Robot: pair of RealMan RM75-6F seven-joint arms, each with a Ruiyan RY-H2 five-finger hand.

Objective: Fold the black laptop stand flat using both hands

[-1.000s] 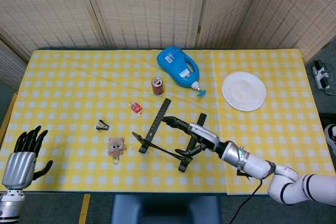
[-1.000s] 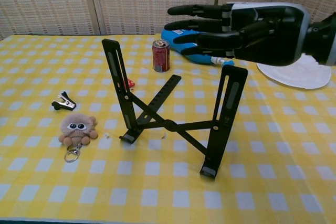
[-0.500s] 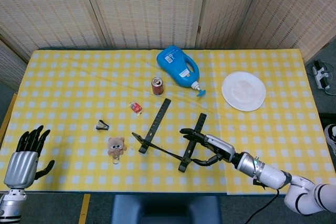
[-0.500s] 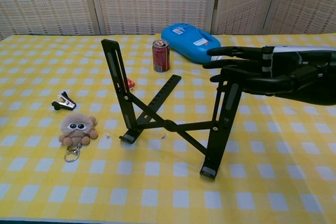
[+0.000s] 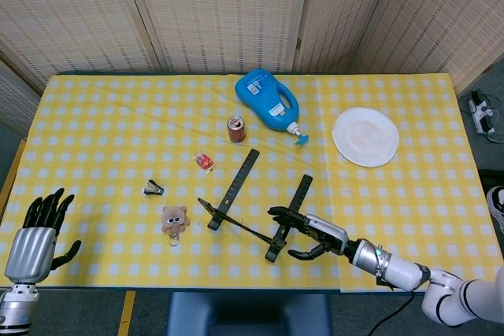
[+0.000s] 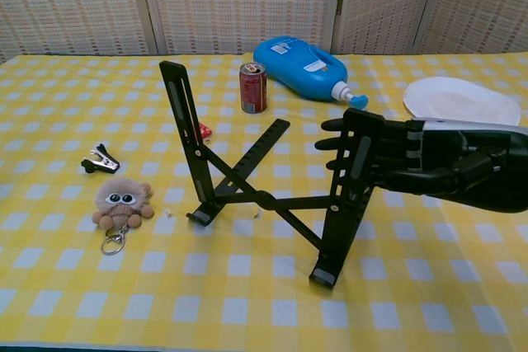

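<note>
Two hands seen, right hand (image 6: 412, 158) open, fingers reaching behind the right upright of the stand (image 6: 256, 195) mid-table, still unfolded, left hand (image 5: 35, 230) held open, fingers spread, off the near-left edge

We are looking at the black laptop stand (image 6: 264, 195), which is standing unfolded on the yellow checked cloth near the front edge. Its two slotted side arms are rising steeply and leaning back, each ending in a small foot lip, with thin crossed bars joining them low down at a central pivot.
</note>
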